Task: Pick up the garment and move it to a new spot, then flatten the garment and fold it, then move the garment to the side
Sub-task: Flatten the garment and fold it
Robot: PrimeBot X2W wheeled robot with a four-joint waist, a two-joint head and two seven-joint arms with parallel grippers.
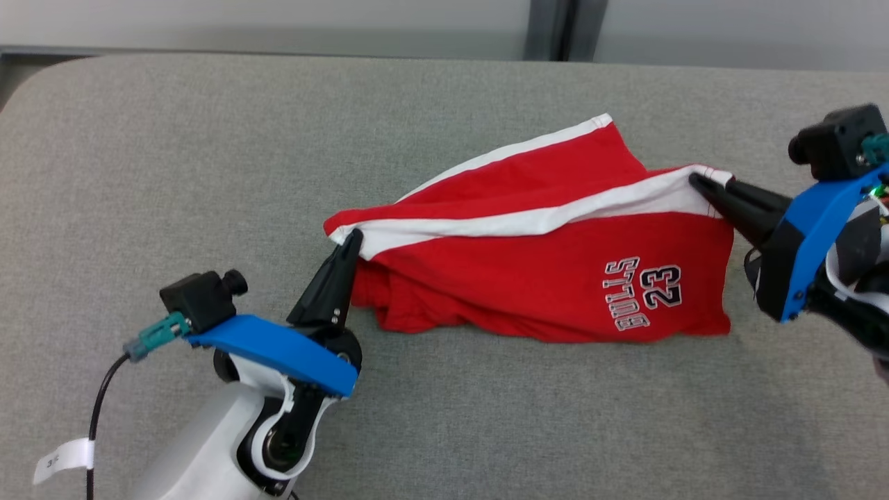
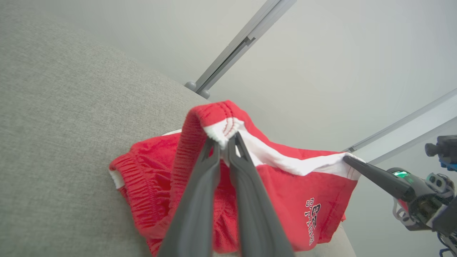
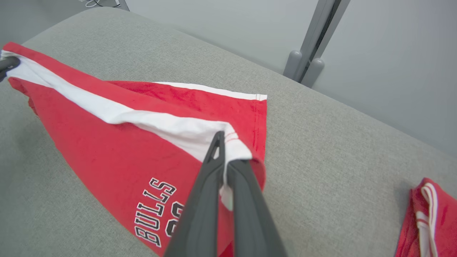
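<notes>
The garment [image 1: 542, 278] is a pair of red shorts with a white side stripe and "BULLS 23" printed near one leg hem. It hangs stretched between my two grippers above the grey surface, its lower part sagging onto the fabric. My left gripper [image 1: 353, 239] is shut on the waistband corner [image 2: 223, 130] at the left end. At the right end my right gripper [image 1: 696, 180] is shut on the white-striped leg hem corner [image 3: 232, 146]. The right gripper [image 2: 348, 161] also shows in the left wrist view, pinching the stripe's far end.
The wide grey padded surface [image 1: 208, 173] stretches all around the shorts. A second red and white garment [image 3: 426, 217] lies at the right edge of the right wrist view. Pale walls and a metal post [image 3: 310, 53] stand behind the far edge.
</notes>
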